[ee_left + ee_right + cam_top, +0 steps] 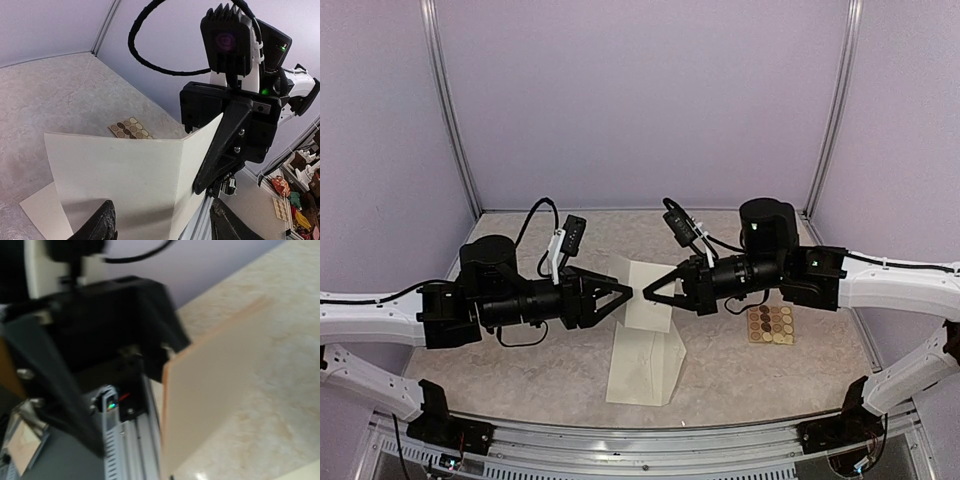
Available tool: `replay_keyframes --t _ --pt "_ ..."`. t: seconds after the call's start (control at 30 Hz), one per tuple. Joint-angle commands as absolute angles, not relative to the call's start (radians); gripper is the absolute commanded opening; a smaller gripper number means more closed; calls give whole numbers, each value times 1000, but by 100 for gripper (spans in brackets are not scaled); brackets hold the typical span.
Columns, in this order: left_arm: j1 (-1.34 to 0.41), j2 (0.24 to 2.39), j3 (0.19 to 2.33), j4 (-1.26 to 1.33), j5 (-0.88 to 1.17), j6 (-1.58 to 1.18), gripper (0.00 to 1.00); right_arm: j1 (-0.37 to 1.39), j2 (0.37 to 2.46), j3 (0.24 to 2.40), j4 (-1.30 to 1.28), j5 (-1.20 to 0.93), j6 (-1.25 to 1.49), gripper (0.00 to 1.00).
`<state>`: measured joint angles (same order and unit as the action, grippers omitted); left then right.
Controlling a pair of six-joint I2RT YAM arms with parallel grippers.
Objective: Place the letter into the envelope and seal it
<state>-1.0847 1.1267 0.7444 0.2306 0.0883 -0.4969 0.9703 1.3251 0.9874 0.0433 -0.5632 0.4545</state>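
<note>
The letter [648,296], a cream sheet with one upright fold, hangs in the air between the two grippers over the middle of the table. My right gripper [647,292] is shut on its edge; in the left wrist view its black finger [220,150] pinches the letter [125,175] from the right. My left gripper [627,292] is open, its fingertips [102,222] apart on either side of the letter's lower part without pressing it. The cream envelope [645,365] lies flat on the table below, and a corner of the envelope [40,215] shows under the letter. The right wrist view is blurred, with the letter [215,390] right of its middle.
A small tan sticker sheet [770,324] with round brown stickers lies on the table right of the envelope; the sticker sheet [131,128] also shows behind the letter. Lilac walls and metal posts [450,110] enclose the table. The metal frame rail [650,440] runs along the near edge.
</note>
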Motion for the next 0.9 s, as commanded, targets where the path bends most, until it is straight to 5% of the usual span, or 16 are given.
replay_keyframes --t 0.0,0.27,0.87 --pt "-1092 1144 770 246 140 -499 60 983 1326 1010 112 -678 434 0" --pt "-1093 1165 762 322 232 -519 58 987 1327 1012 99 -695 423 0" --pt "-1096 1187 741 410 296 -555 14 988 1319 1009 79 -662 417 0"
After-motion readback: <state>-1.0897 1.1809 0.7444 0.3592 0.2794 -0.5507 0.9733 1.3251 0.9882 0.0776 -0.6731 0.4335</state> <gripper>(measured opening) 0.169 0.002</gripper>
